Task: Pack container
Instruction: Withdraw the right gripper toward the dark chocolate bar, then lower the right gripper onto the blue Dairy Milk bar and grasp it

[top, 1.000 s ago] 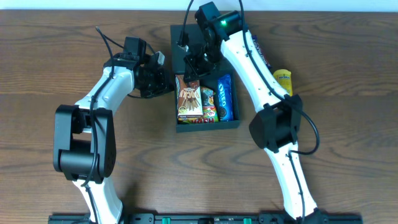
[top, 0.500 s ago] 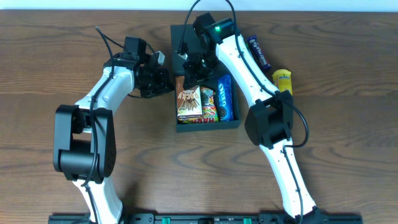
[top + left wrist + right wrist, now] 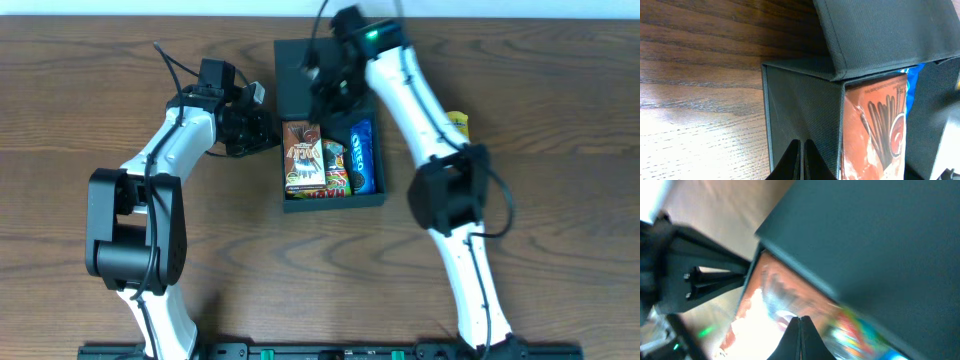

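The left end effector (image 3: 800,144) has its fingers pressed together with nothing between them. The tips are at the outer side wall of the container (image 3: 800,105), which stands on the worktop (image 3: 700,100) directly ahead of it; whether they touch the wall cannot be told. Just past that wall, ahead and to the right of the tips in the left wrist view, an orange packet (image 3: 875,125) printed with dark sticks lies inside. The lid (image 3: 890,30) stands open further ahead of them

The right end effector (image 3: 800,321) is likewise closed on nothing, its tips hanging over the packed snacks right beside the lid's edge; contact with either cannot be told. From overhead, a blue biscuit packet (image 3: 361,157) lies in the container a little nearer the robot than this end effector. A yellow item (image 3: 459,124) sits on the worktop outside the container, beyond the right arm and partly hidden by it
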`<state>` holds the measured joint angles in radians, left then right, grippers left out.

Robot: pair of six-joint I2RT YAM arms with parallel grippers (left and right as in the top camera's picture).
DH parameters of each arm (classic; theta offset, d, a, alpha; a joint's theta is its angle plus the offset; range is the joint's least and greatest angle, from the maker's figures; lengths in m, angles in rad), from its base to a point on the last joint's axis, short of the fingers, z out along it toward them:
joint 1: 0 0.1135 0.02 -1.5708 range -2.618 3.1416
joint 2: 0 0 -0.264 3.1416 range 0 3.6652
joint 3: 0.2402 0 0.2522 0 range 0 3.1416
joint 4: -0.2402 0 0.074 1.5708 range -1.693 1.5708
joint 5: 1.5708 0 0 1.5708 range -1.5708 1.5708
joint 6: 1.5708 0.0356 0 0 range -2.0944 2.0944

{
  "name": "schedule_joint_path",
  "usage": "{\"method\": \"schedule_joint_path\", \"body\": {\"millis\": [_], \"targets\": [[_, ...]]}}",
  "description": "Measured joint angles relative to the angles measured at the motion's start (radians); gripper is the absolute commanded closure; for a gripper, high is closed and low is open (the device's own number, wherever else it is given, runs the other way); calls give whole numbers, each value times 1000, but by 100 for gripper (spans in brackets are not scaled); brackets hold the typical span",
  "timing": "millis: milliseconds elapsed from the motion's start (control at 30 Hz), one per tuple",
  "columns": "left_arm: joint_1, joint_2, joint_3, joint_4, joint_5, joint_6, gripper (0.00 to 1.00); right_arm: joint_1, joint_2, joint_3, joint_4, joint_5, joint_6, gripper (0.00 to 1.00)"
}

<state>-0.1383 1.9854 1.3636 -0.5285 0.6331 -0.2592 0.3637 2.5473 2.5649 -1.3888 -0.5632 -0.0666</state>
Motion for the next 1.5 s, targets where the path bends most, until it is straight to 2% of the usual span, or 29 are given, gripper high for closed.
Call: {"method": "schedule_joint_path", "body": {"millis": [33, 100, 167, 200, 300, 333, 500, 633, 867, 1133, 1500], "targets": [[0, 0, 0, 0, 0, -1, 94, -24, -26, 0, 12, 19, 0, 89], [0, 0, 0, 1, 0, -3, 94, -70, -78, 0, 27, 68, 2, 77], [0, 0, 0, 2, 0, -4, 94, -115, -127, 0, 32, 136, -3, 31], [0, 0, 0, 2, 0, -4, 94, -136, -145, 2, 32, 175, -7, 21], [0, 0, 0, 2, 0, -6, 94, -199, -169, 8, 31, 286, -20, 4], [0, 0, 0, 3, 0, -6, 94, -214, -169, 8, 31, 309, -26, 2], [0, 0, 0, 3, 0, -6, 94, -266, -143, 7, 76, 379, -81, 3], [0, 0, 0, 6, 0, -6, 94, -289, -117, 7, 148, 396, -115, 17], [0, 0, 0, 6, -1, -6, 94, -307, -55, 7, 257, 408, -170, 26], [0, 0, 0, 7, -1, -6, 94, -307, 42, 7, 275, 435, -181, 26], [0, 0, 0, 6, -1, -6, 94, -307, 71, 3, 293, 463, -185, 33]]}}
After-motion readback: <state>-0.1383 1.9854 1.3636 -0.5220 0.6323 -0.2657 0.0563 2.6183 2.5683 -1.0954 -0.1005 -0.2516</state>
